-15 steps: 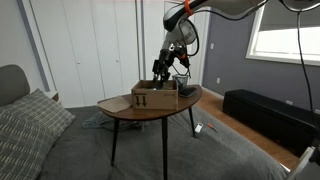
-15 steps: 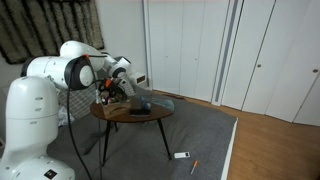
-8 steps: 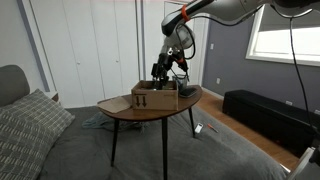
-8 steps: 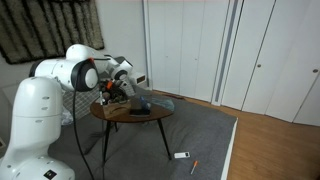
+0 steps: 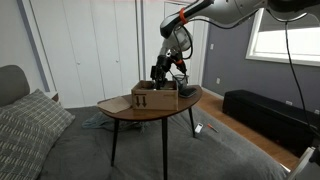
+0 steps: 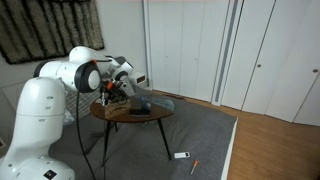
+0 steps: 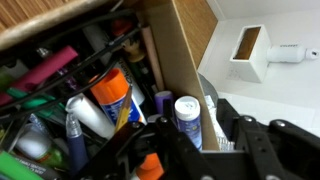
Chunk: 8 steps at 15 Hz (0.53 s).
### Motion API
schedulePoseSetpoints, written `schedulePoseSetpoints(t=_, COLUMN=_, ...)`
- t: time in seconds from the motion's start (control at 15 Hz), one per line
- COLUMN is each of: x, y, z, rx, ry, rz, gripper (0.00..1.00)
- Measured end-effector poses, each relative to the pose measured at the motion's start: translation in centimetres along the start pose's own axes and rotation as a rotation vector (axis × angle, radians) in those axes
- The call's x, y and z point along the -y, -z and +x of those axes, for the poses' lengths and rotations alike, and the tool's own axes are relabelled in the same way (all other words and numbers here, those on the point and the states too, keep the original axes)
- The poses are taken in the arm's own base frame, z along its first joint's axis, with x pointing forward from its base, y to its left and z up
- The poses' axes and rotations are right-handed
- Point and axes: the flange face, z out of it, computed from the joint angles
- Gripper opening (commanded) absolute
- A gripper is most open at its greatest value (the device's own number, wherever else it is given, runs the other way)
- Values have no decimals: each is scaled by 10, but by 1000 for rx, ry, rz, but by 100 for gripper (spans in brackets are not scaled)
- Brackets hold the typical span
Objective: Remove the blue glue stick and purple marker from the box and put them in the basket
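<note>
The tan box (image 5: 154, 97) stands on the round wooden table (image 5: 125, 111); it also shows in an exterior view (image 6: 117, 98). My gripper (image 5: 160, 72) reaches down into the box's far end. In the wrist view the gripper (image 7: 195, 150) is open, and its dark fingers (image 7: 135, 150) straddle the box's cardboard wall (image 7: 180, 60). The blue glue stick (image 7: 187, 117), white-capped, stands upright between them against the wall's inside. A purple marker tip (image 7: 163, 100) sits just beside it. The dark mesh basket (image 6: 143, 104) stands next to the box.
The box is crammed with several other things, among them an orange-capped bottle (image 7: 110, 92) and a pink marker (image 7: 45, 70). A bed with a pillow (image 5: 30, 120) and a dark bench (image 5: 265, 115) flank the table. Small things lie on the floor (image 6: 181, 155).
The gripper stays in the box's end; the arm's upper links have shifted only slightly.
</note>
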Motion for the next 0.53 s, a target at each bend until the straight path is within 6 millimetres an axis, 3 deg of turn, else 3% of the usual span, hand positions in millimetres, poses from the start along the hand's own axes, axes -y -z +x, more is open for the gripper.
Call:
schedulePoseSetpoints(t=0.27, x=-5, y=-3, z=4, rx=0, ry=-13, rz=8, gripper=26)
schedulePoseSetpoints(t=0.53, x=-7, y=-1, z=6, rx=-11, ry=-24, rz=27, gripper=25)
